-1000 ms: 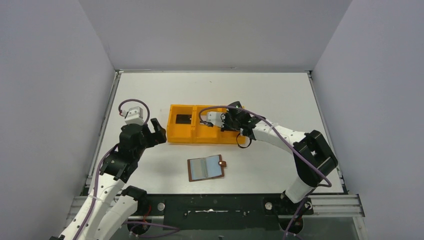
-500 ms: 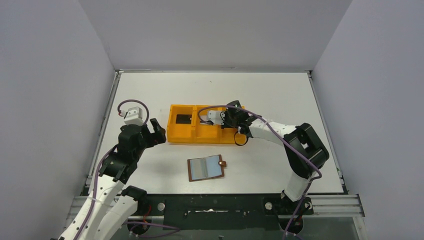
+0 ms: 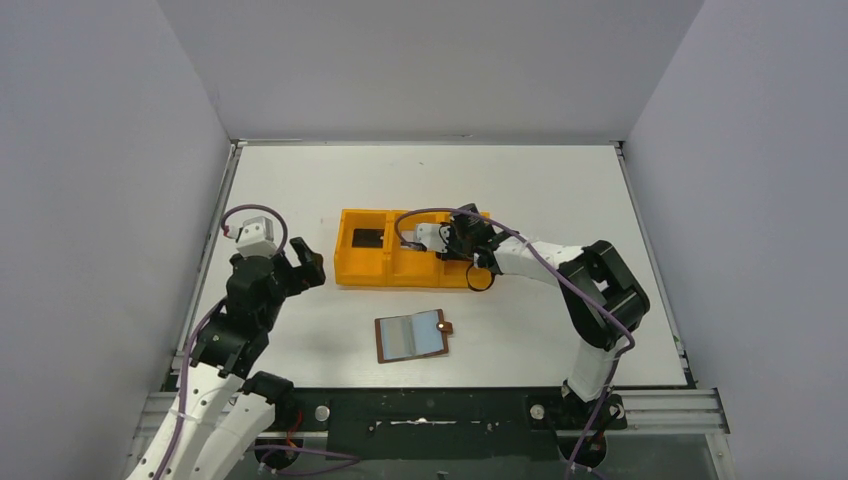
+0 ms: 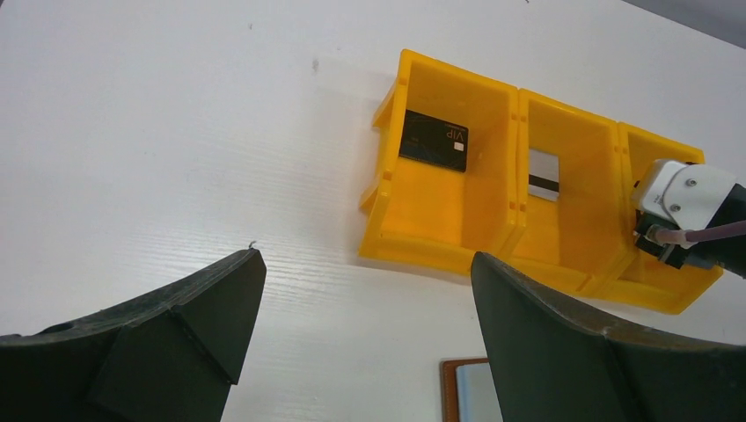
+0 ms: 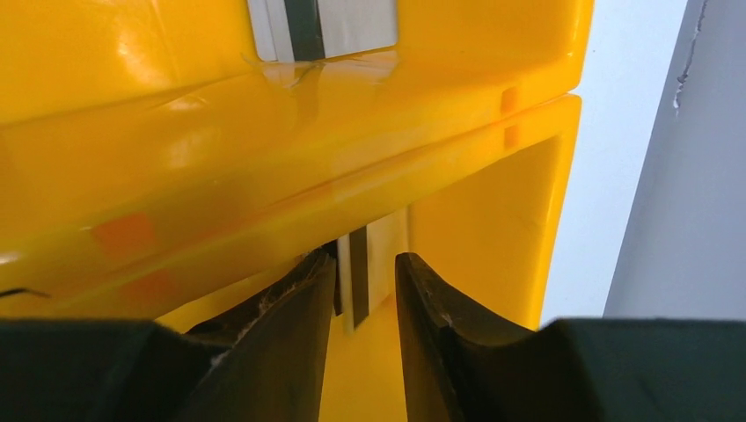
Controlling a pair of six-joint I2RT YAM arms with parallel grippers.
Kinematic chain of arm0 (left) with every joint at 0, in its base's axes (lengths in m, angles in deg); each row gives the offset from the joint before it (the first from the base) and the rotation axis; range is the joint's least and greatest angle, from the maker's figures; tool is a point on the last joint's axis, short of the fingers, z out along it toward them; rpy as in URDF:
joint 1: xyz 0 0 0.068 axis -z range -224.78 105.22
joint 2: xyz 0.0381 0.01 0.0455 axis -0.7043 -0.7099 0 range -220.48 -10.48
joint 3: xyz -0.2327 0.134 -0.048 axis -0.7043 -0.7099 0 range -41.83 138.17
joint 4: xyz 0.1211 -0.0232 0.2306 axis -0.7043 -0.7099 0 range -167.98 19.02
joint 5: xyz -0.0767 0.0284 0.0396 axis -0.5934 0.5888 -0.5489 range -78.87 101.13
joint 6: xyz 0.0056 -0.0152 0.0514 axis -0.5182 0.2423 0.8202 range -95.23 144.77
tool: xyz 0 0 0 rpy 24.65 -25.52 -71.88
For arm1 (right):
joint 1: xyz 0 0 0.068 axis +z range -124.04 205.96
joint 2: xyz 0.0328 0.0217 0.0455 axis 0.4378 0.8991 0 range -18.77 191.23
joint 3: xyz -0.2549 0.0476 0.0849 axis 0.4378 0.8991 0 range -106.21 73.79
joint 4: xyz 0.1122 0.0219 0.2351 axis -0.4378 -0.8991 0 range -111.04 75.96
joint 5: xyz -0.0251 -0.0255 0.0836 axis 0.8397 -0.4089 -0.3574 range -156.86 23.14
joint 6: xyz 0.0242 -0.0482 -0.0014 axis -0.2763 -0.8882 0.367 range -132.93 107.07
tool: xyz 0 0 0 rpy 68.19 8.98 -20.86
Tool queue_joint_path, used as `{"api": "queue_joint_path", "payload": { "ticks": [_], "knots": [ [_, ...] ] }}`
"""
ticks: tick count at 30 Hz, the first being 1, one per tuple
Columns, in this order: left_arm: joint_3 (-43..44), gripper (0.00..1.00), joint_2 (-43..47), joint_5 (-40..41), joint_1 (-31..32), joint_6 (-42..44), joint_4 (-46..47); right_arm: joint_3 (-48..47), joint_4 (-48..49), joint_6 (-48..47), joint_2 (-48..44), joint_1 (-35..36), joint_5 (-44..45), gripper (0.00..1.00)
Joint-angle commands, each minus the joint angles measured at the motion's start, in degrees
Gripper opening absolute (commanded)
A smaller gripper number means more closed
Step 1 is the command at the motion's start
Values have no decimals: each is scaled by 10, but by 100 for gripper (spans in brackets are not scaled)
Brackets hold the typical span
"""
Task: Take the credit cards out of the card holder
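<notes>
White table (image 3: 560, 190): tray (image 3: 365, 276) (orange), card holder (image 3: 412, 337)

The black card (image 4: 433, 141), lying in the end compartment of the orange tray (image 4: 437, 239), bears the pale letters "VIP". They stand at the card's end nearest the tray's middle compartment.

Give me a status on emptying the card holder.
Done: the black card lies in the left compartment of the orange tray, the silvery card in the middle one. The card holder lies open, no card showing from above.
In hand: the right gripper is down in the right compartment, jaws slightly parted around a third card standing on edge.
Left: letting it drop and pulling clear.
The left gripper hangs open, idle.
</notes>
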Motion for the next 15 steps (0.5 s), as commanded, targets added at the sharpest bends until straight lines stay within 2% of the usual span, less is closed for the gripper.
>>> {"api": "queue_joint_path", "payload": {
  "ticks": [1, 9, 12, 15],
  "knots": [
    [6, 89, -5, 13, -4, -2, 15, -8, -2, 22, -28, -3, -18, 34],
    [6, 89, -13, 17, -4, -7, 8, 8, 21, 68, -64, -3, -33, 39],
    [6, 89, -13, 17, -4, -8, 8, 12, 42, 143, -100, -4, -33, 41],
    [6, 89, -14, 18, -4, -9, 7, 28, 79, 255, -141, -4, -31, 43]
  ]
}}
